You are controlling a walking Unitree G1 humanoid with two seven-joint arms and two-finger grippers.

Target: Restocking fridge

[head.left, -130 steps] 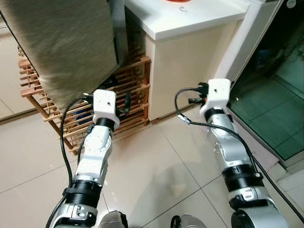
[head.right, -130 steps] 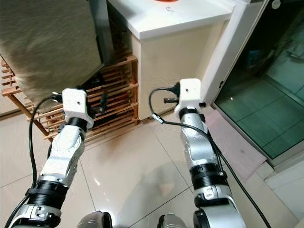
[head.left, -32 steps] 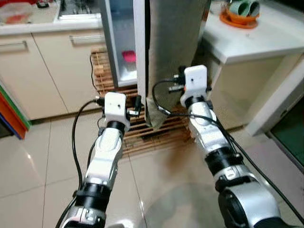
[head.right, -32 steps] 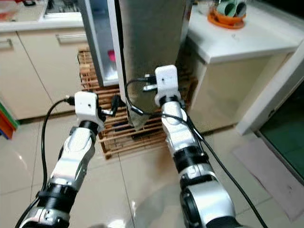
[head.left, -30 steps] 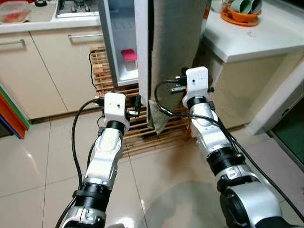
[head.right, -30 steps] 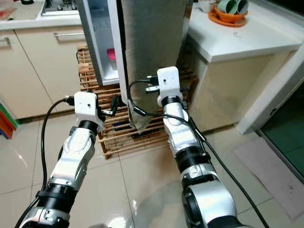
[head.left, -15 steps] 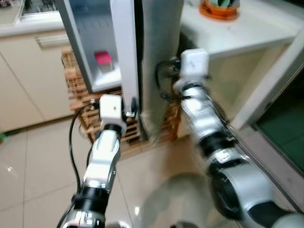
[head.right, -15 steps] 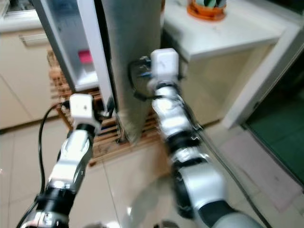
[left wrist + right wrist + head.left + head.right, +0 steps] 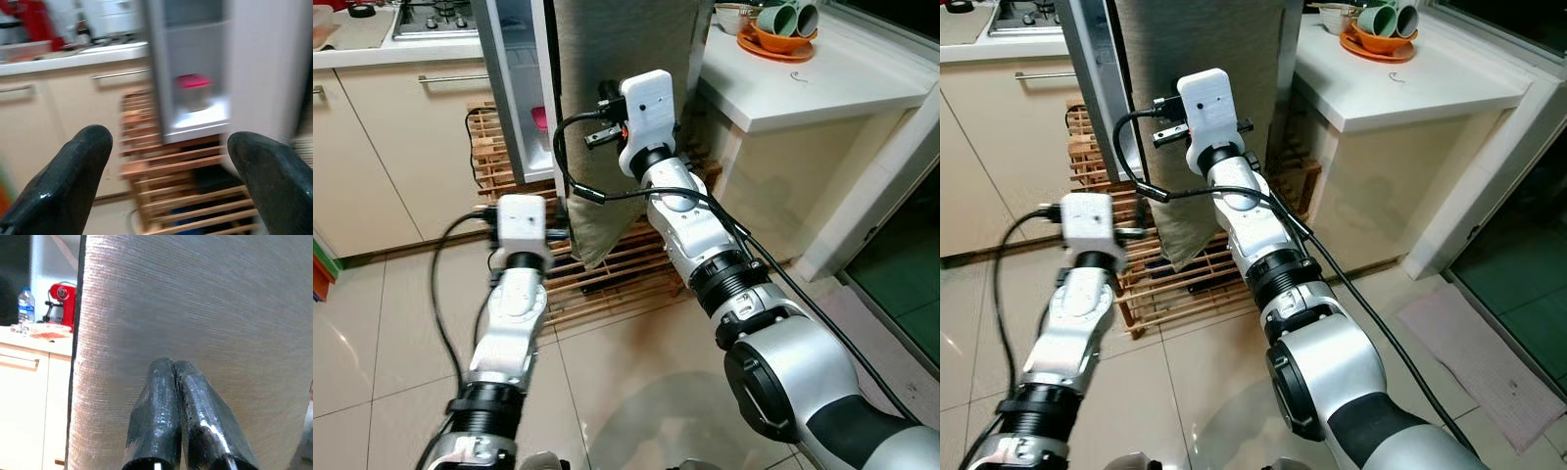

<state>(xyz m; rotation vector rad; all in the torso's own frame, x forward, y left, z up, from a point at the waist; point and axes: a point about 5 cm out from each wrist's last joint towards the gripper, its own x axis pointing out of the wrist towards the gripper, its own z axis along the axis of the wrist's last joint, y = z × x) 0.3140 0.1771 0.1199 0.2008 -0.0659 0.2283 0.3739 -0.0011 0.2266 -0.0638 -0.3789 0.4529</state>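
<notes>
The fridge (image 9: 514, 88) stands open, its lit inside holding a pink container (image 9: 193, 81). A grey-beige cloth (image 9: 626, 59) hangs over the fridge door. My right arm is raised in front of that cloth. In the right wrist view my right gripper (image 9: 173, 364) is shut, its tips close to or touching the cloth with nothing seen between them. My left arm is held lower, in front of the wooden rack. My left gripper (image 9: 168, 147) is open and empty, pointing at the fridge's lower shelf.
A wooden slatted rack (image 9: 607, 274) sits under the fridge. A white counter (image 9: 803, 88) at the right carries an orange tray of green cups (image 9: 781, 24). Beige cabinets (image 9: 391, 147) and a stove (image 9: 431, 15) are at the left, a glass door (image 9: 901, 255) at the far right.
The head view has swung and steadied. My right arm has risen and reached forward up to the cloth on the fridge door. The left arm stays low.
</notes>
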